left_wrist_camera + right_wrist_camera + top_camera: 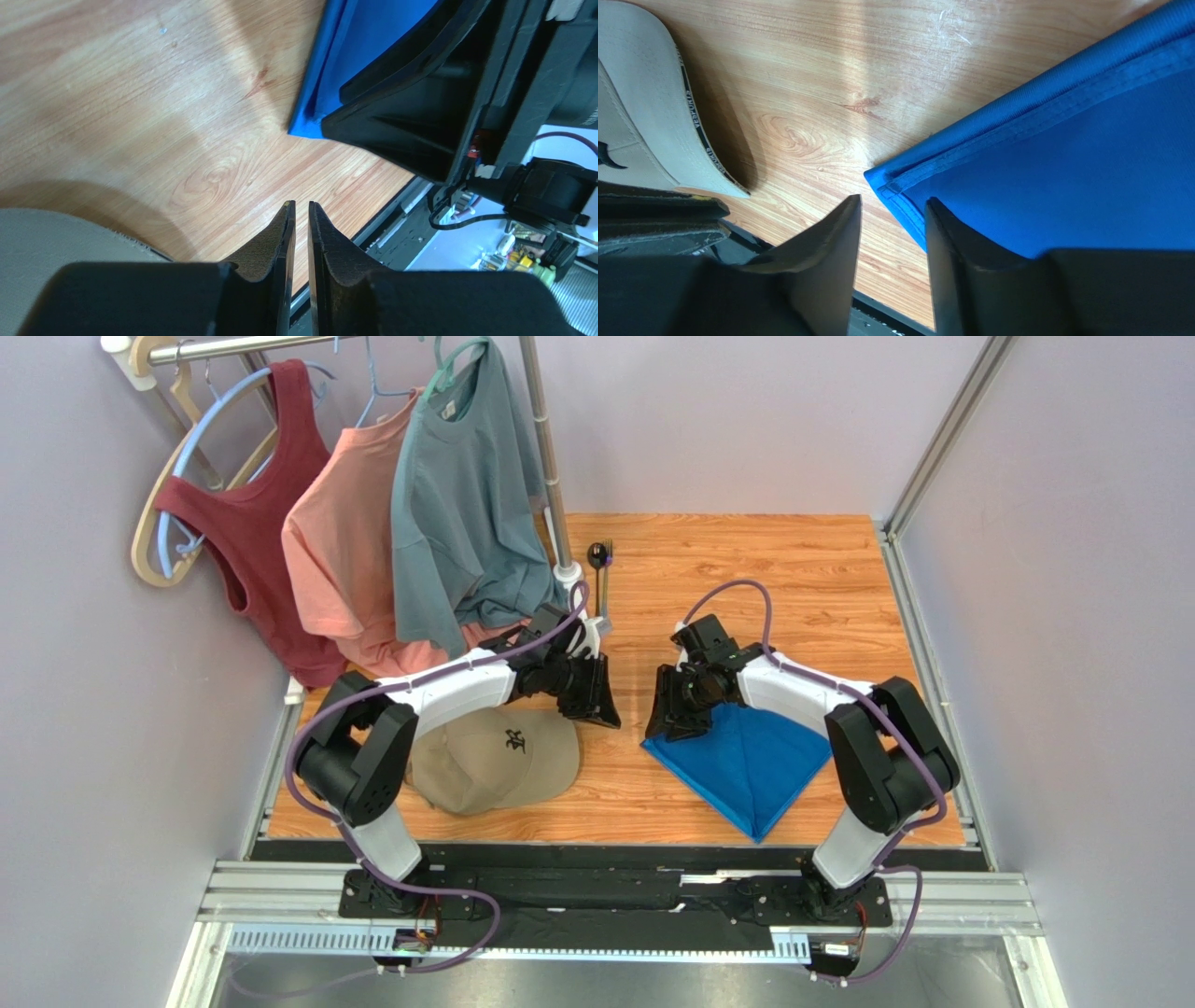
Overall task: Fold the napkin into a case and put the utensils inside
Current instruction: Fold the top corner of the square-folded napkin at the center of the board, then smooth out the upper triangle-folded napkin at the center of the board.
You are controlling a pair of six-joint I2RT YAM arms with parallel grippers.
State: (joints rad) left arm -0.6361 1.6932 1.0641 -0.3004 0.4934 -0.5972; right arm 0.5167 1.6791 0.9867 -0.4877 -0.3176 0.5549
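Hovering right hand (892, 231) parted over napkin (1081, 175) corner

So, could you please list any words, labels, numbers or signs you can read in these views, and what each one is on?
Tan cap, crown: a dark embroidered mark, too small to read in the top view.
Tan cap, black band along the edge: small lettering, too blurred to read with confidence.
Blue napkin, hanging shirts, wooden table: no text visible.

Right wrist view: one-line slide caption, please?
Right gripper open over bare wood beside the folded blue napkin corner, tan cap at left.
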